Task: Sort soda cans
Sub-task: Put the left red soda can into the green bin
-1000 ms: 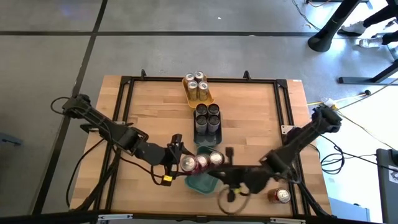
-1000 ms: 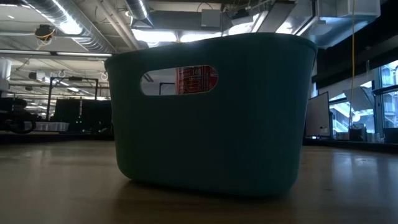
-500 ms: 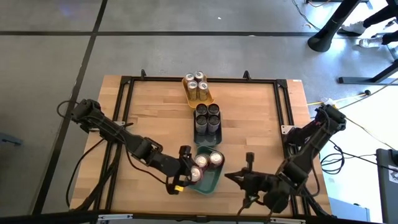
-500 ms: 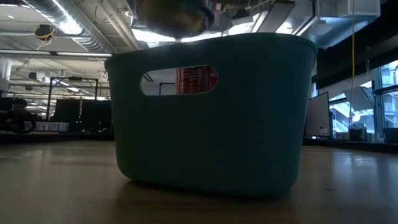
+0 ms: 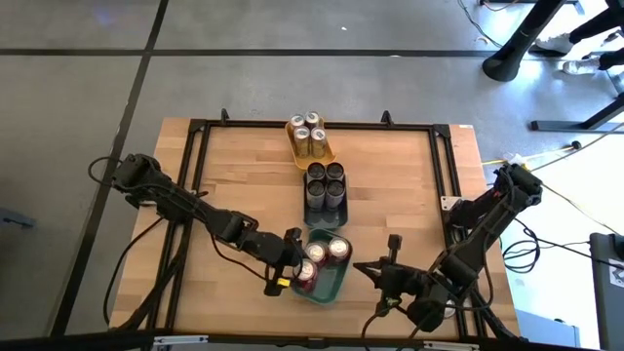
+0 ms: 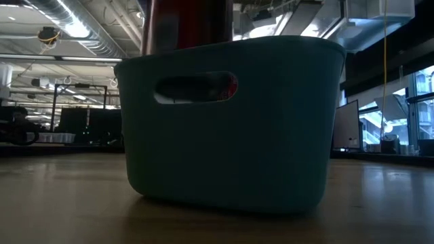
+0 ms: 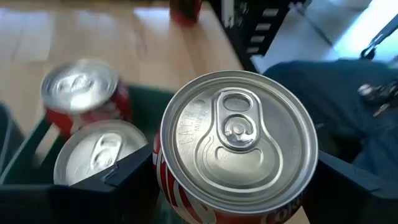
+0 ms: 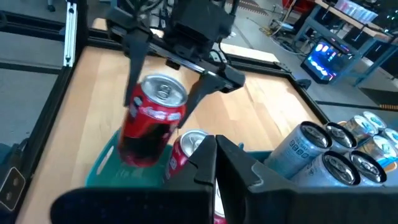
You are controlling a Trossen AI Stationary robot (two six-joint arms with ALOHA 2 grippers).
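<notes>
My left gripper (image 5: pixel 300 270) is shut on a red soda can (image 7: pixel 239 143) over the near-left part of the teal tray (image 5: pixel 331 289). Two more red cans (image 5: pixel 326 251) stand inside that tray. In the low view the held can (image 6: pixel 186 24) rises above the tray rim, and its lower part darkens the handle slot (image 6: pixel 183 88). My right gripper (image 5: pixel 359 270), shut and holding nothing, hovers to the right of the tray. Gold cans (image 5: pixel 310 136) stand in a yellow tray. Grey cans (image 5: pixel 325 183) stand behind the teal tray. My left gripper pinches the red can's side wall just below its silver top (image 7: pixel 163 177) between its two fingers (image 8: pixel 134 68). It comes slanting down from the table's left. The can is upright, with its lower part inside the teal tray; whether its base rests on the tray floor is hidden.
Another red can (image 7: pixel 185 7) stands on the table to the right of the tray, toward the right arm. A black frame (image 5: pixel 200 156) borders the table. Bare wood lies left (image 5: pixel 244 185) and right (image 5: pixel 400 185) of the row of trays.
My left gripper carried the red can toward the near edge and slightly right, then lowered it into the teal tray beside the two other red cans. My right gripper drew back from above the tray toward the table's right.
</notes>
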